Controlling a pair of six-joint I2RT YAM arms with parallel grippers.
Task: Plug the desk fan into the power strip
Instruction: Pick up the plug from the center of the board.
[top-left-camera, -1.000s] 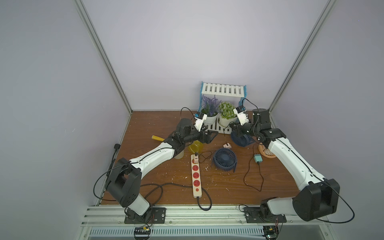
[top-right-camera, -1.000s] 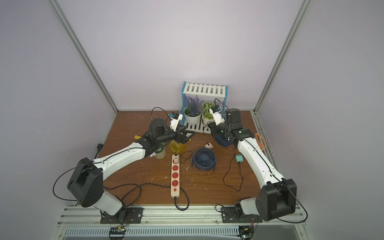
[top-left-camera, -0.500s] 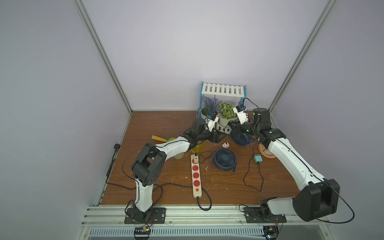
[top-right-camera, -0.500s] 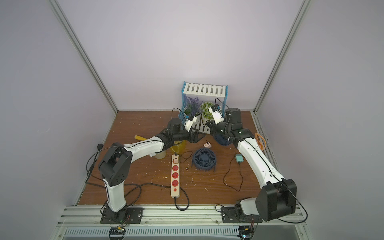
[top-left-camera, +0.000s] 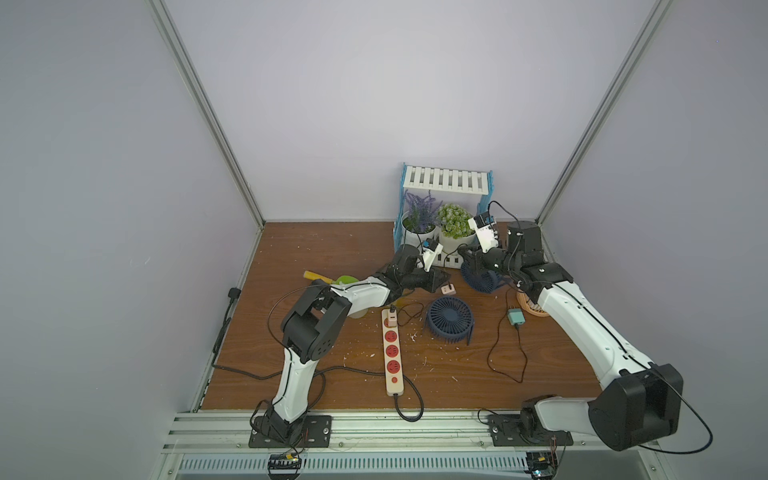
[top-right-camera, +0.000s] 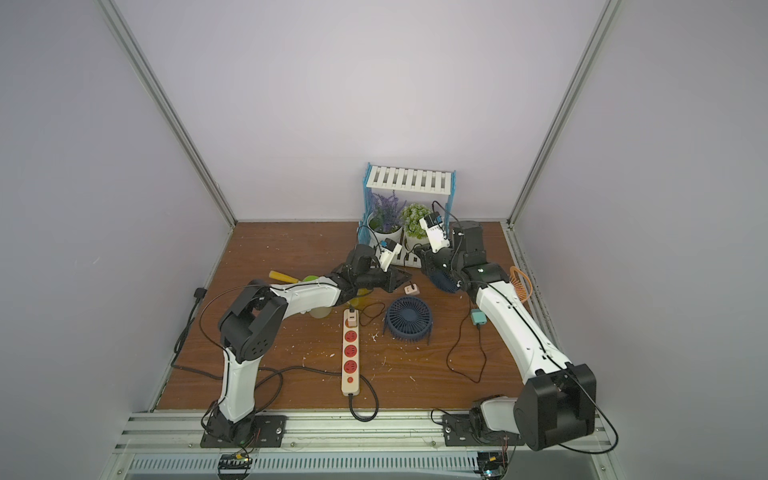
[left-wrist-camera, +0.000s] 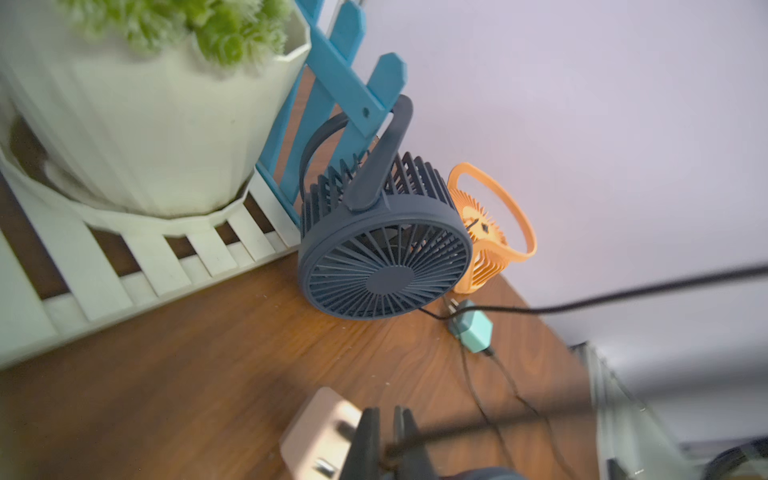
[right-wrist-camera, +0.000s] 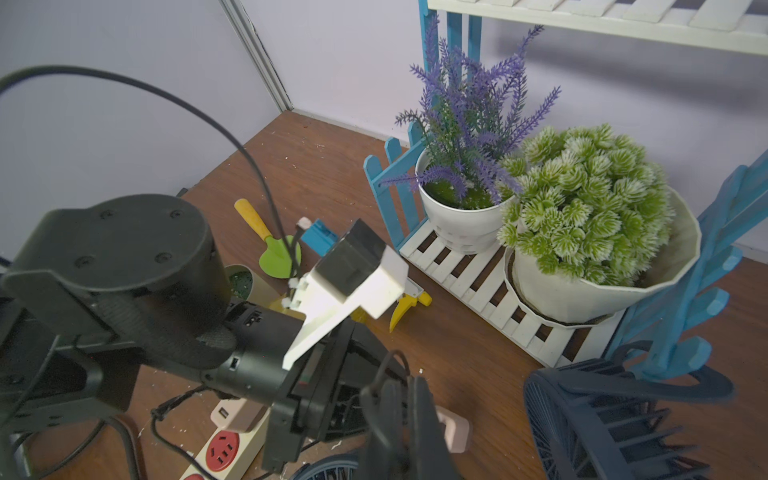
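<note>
The cream power strip (top-left-camera: 392, 353) lies mid-table with red sockets and a pink adapter in its far end. One navy desk fan (top-left-camera: 451, 318) lies flat beside it; another (top-left-camera: 482, 278) stands upright by the plant rack. A loose pink plug (top-left-camera: 448, 289) rests between them. My left gripper (left-wrist-camera: 387, 419) is shut on a thin black cord (left-wrist-camera: 540, 309) right beside the pink plug (left-wrist-camera: 320, 432). My right gripper (right-wrist-camera: 403, 386) is shut on a black cord looped at its fingertips, just over the pink plug (right-wrist-camera: 455, 432). In both top views the two grippers nearly meet.
A white-and-blue rack (top-left-camera: 446, 183) holds two potted plants at the back. An orange fan (top-left-camera: 528, 305) and a teal adapter (top-left-camera: 515, 318) with a looping cord lie to the right. A green trowel (top-left-camera: 332, 279) and a cup sit under the left arm.
The left arm has folded at the elbow and reached right to the pink plug, and its gripper has gone from open to shut on the cord. The right arm has not moved.
</note>
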